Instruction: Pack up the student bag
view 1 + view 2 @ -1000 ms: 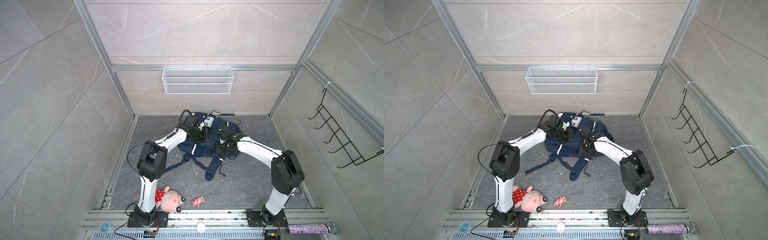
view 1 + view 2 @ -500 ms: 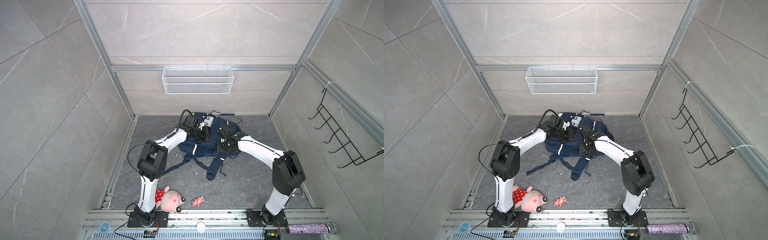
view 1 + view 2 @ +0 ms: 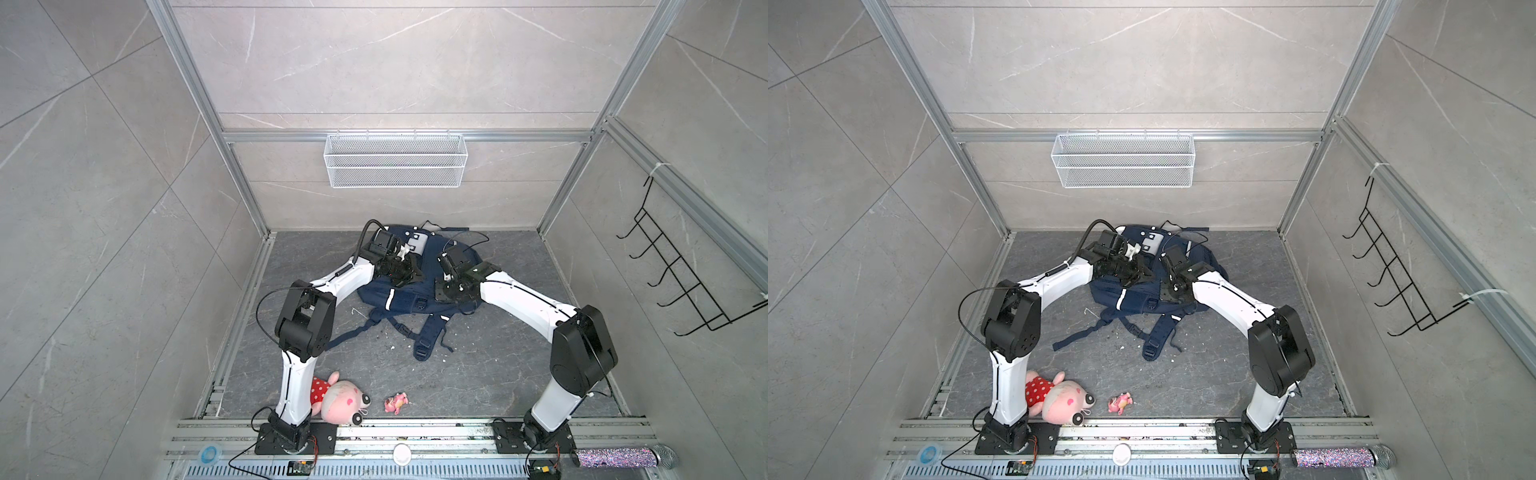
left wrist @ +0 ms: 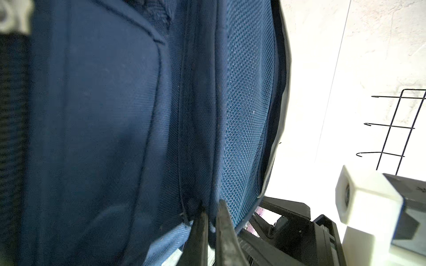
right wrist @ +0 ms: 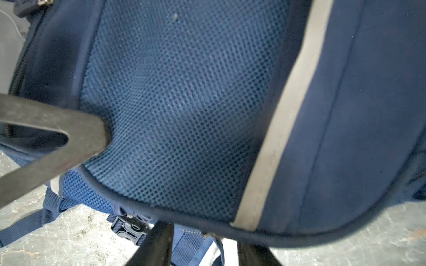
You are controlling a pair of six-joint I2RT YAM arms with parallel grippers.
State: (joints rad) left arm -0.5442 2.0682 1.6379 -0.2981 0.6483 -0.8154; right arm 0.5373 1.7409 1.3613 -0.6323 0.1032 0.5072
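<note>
student bag: lying on the desk, back middle, between both arms
left pincer: pinched tight on a fabric fold beside the mesh
right pincer: jaws apart at the bag's piped edge
step: getting it open, I'd guess
next: right probably needs a firm bite there

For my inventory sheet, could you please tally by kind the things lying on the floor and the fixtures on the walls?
Bags: 1, the student bag
Pink toys: 2, the plush pig and the small pink figure
Wall fixtures: 2, the white wire basket and the black hook rack
Total: 5
</note>
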